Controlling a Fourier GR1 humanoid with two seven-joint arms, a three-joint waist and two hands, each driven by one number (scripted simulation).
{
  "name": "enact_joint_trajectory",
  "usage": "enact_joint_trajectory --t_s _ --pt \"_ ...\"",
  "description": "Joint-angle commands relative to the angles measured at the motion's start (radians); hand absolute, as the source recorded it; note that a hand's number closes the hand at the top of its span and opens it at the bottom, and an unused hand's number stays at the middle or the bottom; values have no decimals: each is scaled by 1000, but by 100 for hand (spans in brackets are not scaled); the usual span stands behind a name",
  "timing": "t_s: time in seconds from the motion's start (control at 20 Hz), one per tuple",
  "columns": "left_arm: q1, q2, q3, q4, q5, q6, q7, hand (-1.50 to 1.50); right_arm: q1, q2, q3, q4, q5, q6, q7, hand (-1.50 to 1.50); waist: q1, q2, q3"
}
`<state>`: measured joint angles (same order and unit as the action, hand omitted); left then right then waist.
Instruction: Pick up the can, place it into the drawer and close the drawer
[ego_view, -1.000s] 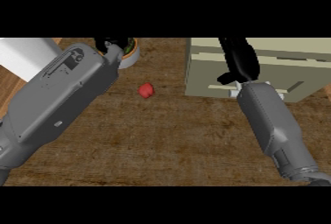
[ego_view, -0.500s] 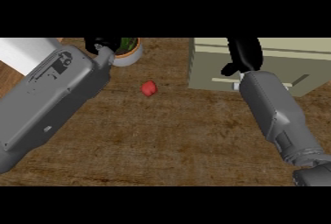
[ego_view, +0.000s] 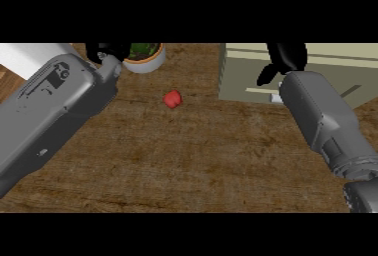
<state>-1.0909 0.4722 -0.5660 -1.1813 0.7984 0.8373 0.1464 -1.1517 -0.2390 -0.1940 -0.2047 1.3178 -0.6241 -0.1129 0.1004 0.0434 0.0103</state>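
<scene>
No can shows in the head view. My right hand (ego_view: 286, 56) is over the beige drawer unit (ego_view: 244, 80) at the back right. Its thumb hangs down to the left, its fingers run straight past the top edge, and nothing shows in it. My left hand (ego_view: 103, 50) is only a dark patch at the top left, next to a white plant pot (ego_view: 145, 62), and my wide grey left forearm (ego_view: 55, 107) hides most of it. The drawer unit's front has a pale handle (ego_view: 276, 99) beside my right forearm.
A small red object (ego_view: 172, 98) lies on the wooden counter (ego_view: 199, 160) between my arms. The white pot holds a green plant. A white surface (ego_view: 29, 55) fills the top left corner. My right forearm (ego_view: 325, 120) crosses the drawer unit's front.
My right arm has reached farther toward the back. My right hand has risen to the top edge over the drawer unit. My left hand has shifted left, uncovering the plant pot.
</scene>
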Motion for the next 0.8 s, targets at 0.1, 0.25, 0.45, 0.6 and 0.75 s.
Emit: enact_joint_trajectory --t_s 0.1,0.25,0.45,0.6,0.75 --pt "2 -1 -2 -50 -8 28 30 -150 -72 6 -84 15 -97 68 -114 -150 22 -8 -6" --pt "30 2 -6 -46 -10 6 15 -150 -86 54 -219 -6 -249 112 -179 -150 10 -10 -4" --pt "12 17 1 -52 -12 8 34 -150 -104 54 -345 0 -379 204 -244 -150 14 -7 -1" --pt "18 49 14 -77 -5 -2 61 -150 -104 62 -388 0 -423 224 -275 -150 13 -16 -5" --pt "43 36 16 -85 -12 0 45 -150 -120 43 -409 3 -443 252 -299 -150 12 -8 -7"
